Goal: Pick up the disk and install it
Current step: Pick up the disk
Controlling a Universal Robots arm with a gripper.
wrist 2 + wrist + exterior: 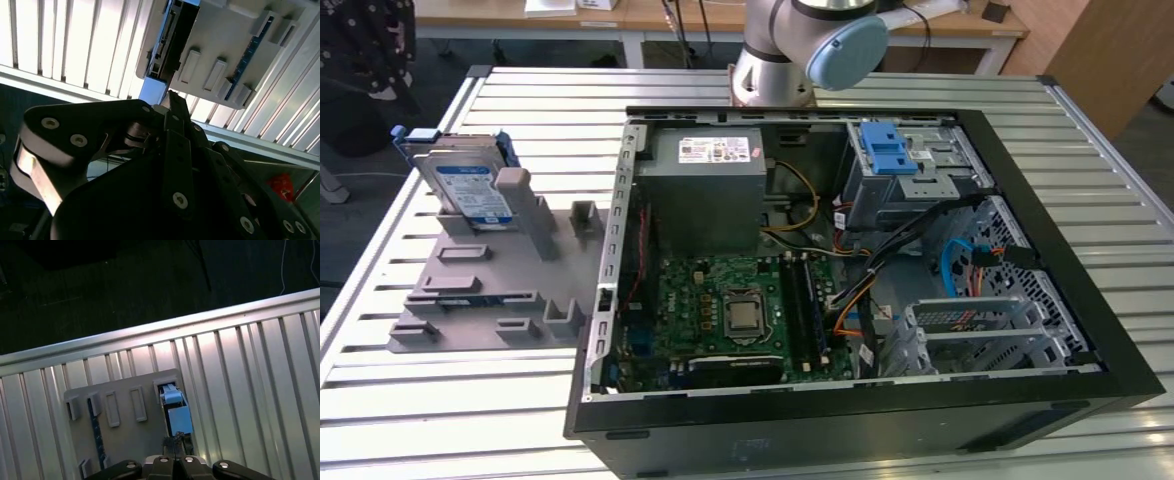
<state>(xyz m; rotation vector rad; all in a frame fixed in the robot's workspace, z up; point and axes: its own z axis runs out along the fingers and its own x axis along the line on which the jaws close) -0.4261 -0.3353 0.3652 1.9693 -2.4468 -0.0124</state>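
Observation:
The disk (464, 185) stands on edge in the grey slotted stand (494, 290) at the exterior view's left, silver with a blue-and-white label and a blue frame. In the first wrist view I look down on the disk's (175, 407) blue top edge in its slot of the stand (125, 435). My gripper (176, 442) hangs above it with its fingers closed together, apart from the disk and holding nothing. In the second wrist view the gripper (172, 100) points toward the disk's edge (161, 47).
An open computer case (854, 250) lies on the slatted metal table (520, 100), with a grey drive cage (914, 185) and its blue latch (891, 150) at the far corner. The arm's base (781, 50) stands behind the case. A thin blue board (95, 427) sits in another stand slot.

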